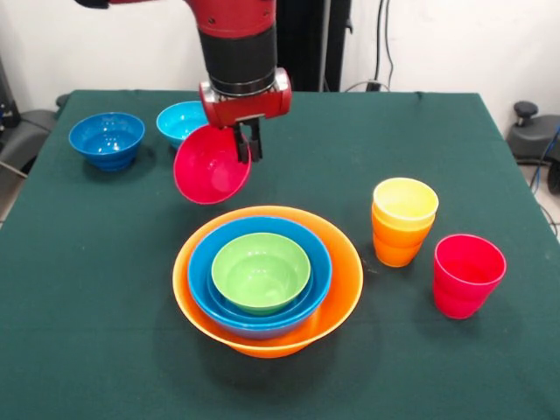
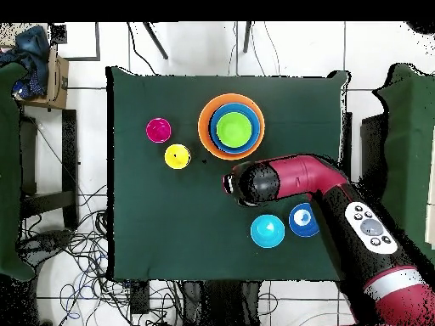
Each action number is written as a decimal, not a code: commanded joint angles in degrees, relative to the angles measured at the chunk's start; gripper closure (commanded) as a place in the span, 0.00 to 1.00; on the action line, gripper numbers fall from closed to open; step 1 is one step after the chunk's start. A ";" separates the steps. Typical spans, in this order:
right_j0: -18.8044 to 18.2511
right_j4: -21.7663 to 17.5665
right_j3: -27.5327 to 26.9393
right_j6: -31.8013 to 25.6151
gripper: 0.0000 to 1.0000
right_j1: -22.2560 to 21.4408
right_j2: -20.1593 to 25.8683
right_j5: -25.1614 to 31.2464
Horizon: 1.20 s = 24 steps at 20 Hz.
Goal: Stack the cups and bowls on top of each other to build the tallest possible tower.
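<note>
My gripper (image 1: pixel 247 149) is shut on the rim of a red bowl (image 1: pixel 211 165) and holds it tilted in the air, behind and a little left of the tower (image 1: pixel 267 278). The tower is a very large orange bowl (image 1: pixel 337 302) with a large blue bowl (image 1: pixel 203 276) and a small green bowl (image 1: pixel 260 271) nested inside. A yellow cup (image 1: pixel 404 203) sits nested in an orange cup (image 1: pixel 395 245) to the tower's right. A red/pink cup (image 1: pixel 467 275) stands further right. In the overhead view the arm (image 2: pixel 259 182) hides the red bowl.
A dark-blue bowl (image 1: pixel 107 139) and a light-blue bowl (image 1: pixel 179 120) stand at the back left of the green table (image 1: pixel 87 306). In the overhead view they lie near the robot's side, the light-blue bowl (image 2: pixel 267 231) beside the dark-blue bowl (image 2: pixel 303 220).
</note>
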 commanded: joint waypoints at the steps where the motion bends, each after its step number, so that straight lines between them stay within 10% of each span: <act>1: 0.08 3.29 -6.29 -9.61 1.00 -1.54 3.23 7.43; 24: 0.39 11.72 -15.93 -10.20 1.00 -2.65 4.36 18.09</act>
